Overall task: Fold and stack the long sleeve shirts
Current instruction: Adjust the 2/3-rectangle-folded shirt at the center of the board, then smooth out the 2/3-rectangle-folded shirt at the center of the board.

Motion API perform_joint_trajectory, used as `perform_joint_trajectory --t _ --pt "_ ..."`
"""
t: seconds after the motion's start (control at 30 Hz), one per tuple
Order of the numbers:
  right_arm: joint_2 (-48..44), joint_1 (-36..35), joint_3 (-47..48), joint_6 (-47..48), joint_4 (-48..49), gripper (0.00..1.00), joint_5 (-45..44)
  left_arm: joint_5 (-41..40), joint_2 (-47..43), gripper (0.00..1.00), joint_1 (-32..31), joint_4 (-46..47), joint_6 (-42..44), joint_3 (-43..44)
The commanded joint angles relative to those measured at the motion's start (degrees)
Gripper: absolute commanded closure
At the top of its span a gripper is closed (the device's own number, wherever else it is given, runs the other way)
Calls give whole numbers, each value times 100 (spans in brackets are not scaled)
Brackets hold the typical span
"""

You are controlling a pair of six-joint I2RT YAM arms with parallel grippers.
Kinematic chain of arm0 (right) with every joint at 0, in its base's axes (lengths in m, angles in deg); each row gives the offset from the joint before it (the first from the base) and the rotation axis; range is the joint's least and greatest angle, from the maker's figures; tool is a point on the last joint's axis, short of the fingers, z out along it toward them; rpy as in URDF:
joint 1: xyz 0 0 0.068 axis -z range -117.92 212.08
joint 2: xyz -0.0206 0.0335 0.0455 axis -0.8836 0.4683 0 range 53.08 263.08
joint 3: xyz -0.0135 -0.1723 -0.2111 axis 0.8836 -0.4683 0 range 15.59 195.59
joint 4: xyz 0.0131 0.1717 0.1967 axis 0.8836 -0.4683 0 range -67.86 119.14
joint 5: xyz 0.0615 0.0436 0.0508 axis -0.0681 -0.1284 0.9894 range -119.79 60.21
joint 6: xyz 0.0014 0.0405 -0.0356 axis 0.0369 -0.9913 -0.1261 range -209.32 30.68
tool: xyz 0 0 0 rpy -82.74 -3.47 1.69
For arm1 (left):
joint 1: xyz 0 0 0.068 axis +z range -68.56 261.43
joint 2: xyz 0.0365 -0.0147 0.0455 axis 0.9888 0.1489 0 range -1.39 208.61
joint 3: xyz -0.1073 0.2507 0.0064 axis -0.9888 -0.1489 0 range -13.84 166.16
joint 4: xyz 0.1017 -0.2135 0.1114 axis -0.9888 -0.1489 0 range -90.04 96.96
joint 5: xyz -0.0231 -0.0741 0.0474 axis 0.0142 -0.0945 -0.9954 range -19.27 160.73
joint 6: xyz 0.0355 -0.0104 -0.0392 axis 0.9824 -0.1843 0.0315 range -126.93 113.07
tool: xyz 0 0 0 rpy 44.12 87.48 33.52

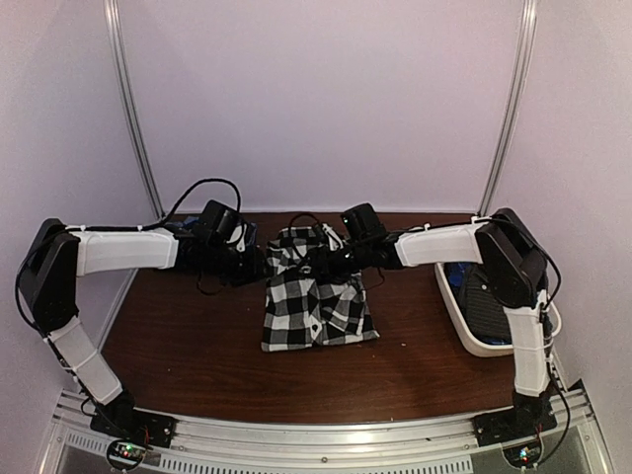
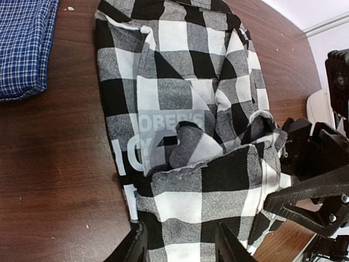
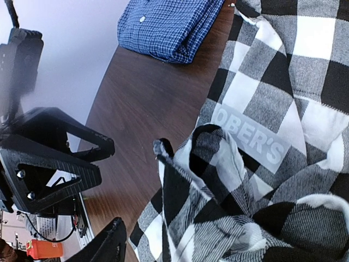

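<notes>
left gripper (image 2: pixel 181 245): fingers straddle the checked shirt (image 2: pixel 191 136); grip cannot be told.
right gripper (image 2: pixel 281 164): released, fingers spread beside a cuff.
checked shirt: centre of table (image 1: pixel 188 346), partly folded.
blue shirt (image 3: pixel 166 24): folded; clear in wrist views only.
basket (image 1: pixel 462 334): right edge; top and left wrist views only.

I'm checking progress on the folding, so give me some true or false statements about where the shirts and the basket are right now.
1. The checked shirt lies on the table. True.
2. The blue shirt is spread out flat. False: it is folded, apart from the checked shirt.
3. The white basket sits by the left arm. False: it is beside the right arm.
4. Grey lettering shows on the checked shirt. True.
5. The basket is empty. False: dark cloth lies in it.
</notes>
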Motion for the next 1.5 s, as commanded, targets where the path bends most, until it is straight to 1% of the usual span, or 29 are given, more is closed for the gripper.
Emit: perform_joint_trajectory --t 0.0,0.13,0.33,0.5,0.6,0.77,0.83,0.9,1.0,1.07,1.23,1.33,1.47 --pt "448 135 286 -31 215 30 490 66 -180 57 67 60 120 -78" --pt "752 254 218 -230 669 29 689 109 -180 57 76 58 138 -71" --pt "1111 442 335 -424 960 26 813 275 -172 57 76 68 185 -12" --pt "765 467 440 -362 871 22 661 572 -90 57 31 234 237 -47" --pt "784 532 547 -392 873 23 628 703 112 60 -86 344 224 65" --pt "987 619 628 -690 1148 23 860 966 530 65 -221 699 95 259" --pt "880 617 545 -680 1191 23 907 1043 700 68 -228 780 44 351" --pt "703 618 419 -640 1195 22 891 1073 853 68 -231 838 29 448" --pt "408 619 261 -499 1037 22 795 1185 1120 69 -226 944 18 603" --pt "240 621 216 -318 795 22 619 1111 1371 70 -224 916 29 795" --pt "-265 643 31 140 203 23 -124 525 1953 74 -25 524 60 1236" --pt "-556 662 -53 424 -323 24 -536 436 2291 75 103 308 220 1564" --pt "-1114 658 -394 818 -899 29 -1206 313 2556 75 155 49 381 1963"
